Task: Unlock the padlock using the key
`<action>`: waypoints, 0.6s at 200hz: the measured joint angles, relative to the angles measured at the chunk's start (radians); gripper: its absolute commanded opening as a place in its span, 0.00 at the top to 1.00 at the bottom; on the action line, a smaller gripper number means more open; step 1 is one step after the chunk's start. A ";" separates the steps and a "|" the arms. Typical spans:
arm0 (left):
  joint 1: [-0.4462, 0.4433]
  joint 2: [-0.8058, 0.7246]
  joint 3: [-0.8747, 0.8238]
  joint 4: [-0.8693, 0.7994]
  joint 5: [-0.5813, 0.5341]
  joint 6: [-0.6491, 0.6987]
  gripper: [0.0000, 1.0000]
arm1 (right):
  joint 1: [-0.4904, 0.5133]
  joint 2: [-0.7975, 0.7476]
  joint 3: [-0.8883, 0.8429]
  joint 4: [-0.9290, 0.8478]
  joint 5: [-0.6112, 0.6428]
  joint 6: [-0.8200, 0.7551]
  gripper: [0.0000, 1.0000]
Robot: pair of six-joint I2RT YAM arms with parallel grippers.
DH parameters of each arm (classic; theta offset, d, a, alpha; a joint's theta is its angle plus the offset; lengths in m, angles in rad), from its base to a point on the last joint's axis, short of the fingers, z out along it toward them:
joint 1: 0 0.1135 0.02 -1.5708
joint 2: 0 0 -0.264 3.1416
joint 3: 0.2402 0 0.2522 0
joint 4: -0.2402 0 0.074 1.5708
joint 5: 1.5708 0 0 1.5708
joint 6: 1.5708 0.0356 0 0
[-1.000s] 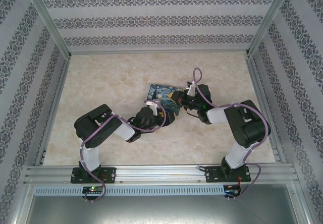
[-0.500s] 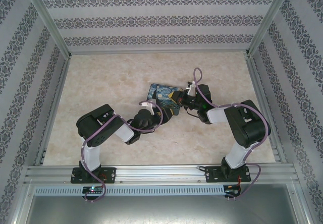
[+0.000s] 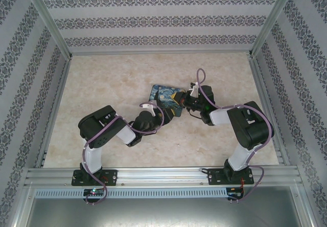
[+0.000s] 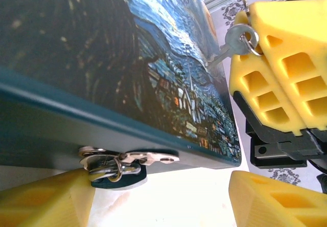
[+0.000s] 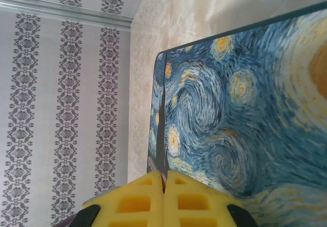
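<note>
The padlock [image 4: 122, 182], teal with a silvery shackle, hangs from a metal hasp [image 4: 148, 158] on the front edge of the starry-night box [image 3: 164, 96]. In the left wrist view my left gripper [image 4: 158, 188] is open; its left finger [image 4: 46, 201] touches the padlock and the right finger [image 4: 276, 201] stands well clear. My right gripper [image 4: 249, 22] hovers over the box lid, shut on the key [image 4: 235, 38], whose blade points down at the lid. In the right wrist view the shut fingertips [image 5: 148, 191] sit just above the painted lid [image 5: 240, 114]. From above, the left gripper [image 3: 159, 115] and right gripper [image 3: 181, 103] flank the box's near corner.
The box lies near the middle of a beige marbled table [image 3: 102, 84] fenced by aluminium rails [image 3: 56, 84] and patterned walls. Purple cables [image 3: 199, 76] loop above the right arm. A key ring [image 4: 251, 42] hangs by the key's head.
My left arm has drawn slightly left and back along the box's near edge. The right arm and the box have not moved.
</note>
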 measured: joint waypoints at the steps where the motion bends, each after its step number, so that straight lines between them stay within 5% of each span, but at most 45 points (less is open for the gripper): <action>1: 0.000 -0.001 0.001 -0.003 0.000 0.000 0.31 | 0.000 0.000 0.000 0.000 0.000 0.000 1.00; 45: 0.001 -0.029 0.026 -0.119 -0.012 0.006 0.39 | 0.000 0.000 0.000 0.000 0.001 0.001 1.00; 120: 0.012 -0.001 -0.062 0.088 0.027 0.008 0.36 | 0.000 0.000 -0.006 0.003 0.001 0.003 1.00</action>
